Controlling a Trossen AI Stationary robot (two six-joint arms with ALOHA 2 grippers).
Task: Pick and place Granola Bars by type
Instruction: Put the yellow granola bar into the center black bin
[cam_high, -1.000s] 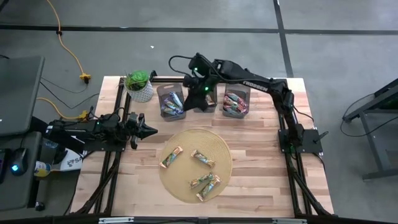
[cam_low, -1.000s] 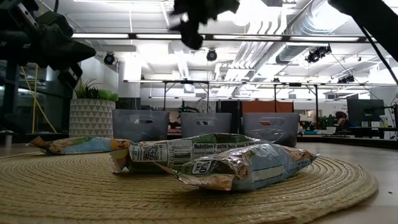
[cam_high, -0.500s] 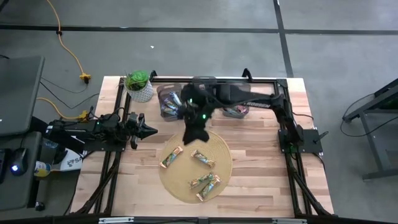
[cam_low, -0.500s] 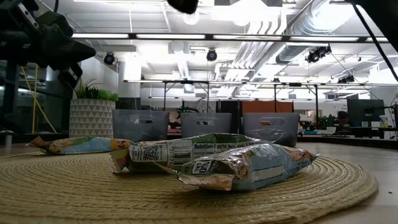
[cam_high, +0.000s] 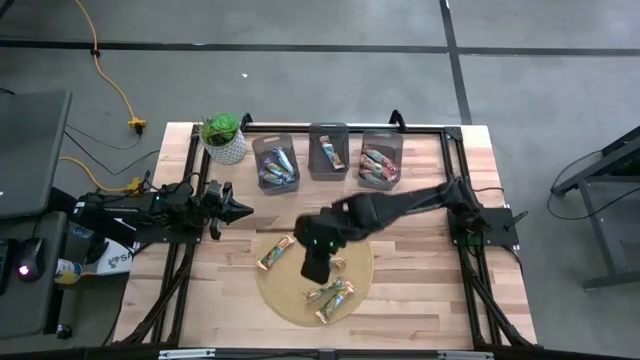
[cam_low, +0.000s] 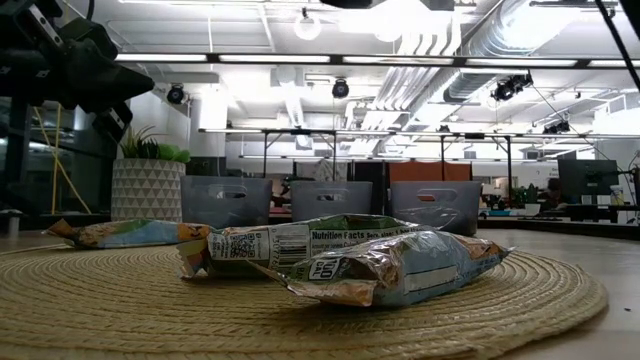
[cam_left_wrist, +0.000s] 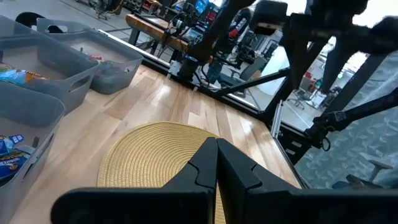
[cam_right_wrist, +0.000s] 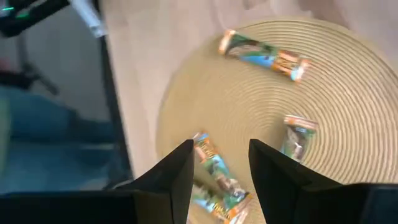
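Granola bars in shiny wrappers lie flat on the round straw mat (cam_high: 275, 285). One lies at the mat's left (cam_high: 277, 252) and a pair lies near its near edge (cam_high: 332, 295). In the right wrist view four bars show (cam_right_wrist: 264, 53), (cam_right_wrist: 297, 140), (cam_right_wrist: 214, 180). More bars lie in the three clear bins (cam_high: 275, 160), (cam_high: 328, 152), (cam_high: 380, 158). My right gripper (cam_high: 315, 262) (cam_right_wrist: 221, 158) hovers open above the mat's middle, pointing down. My left gripper (cam_high: 238, 210) (cam_left_wrist: 214, 163) waits shut at the table's left, above the wood.
A potted plant (cam_high: 223, 137) stands at the far left corner, beside the left bin. The bins stand in a row along the far edge. My right arm (cam_high: 420, 200) reaches across the table from its base on the right. Bare wood lies right of the mat.
My right gripper has swung from above the middle bin toward the table's near edge and now hangs over the mat's middle. The bars on the mat have stayed where they were.
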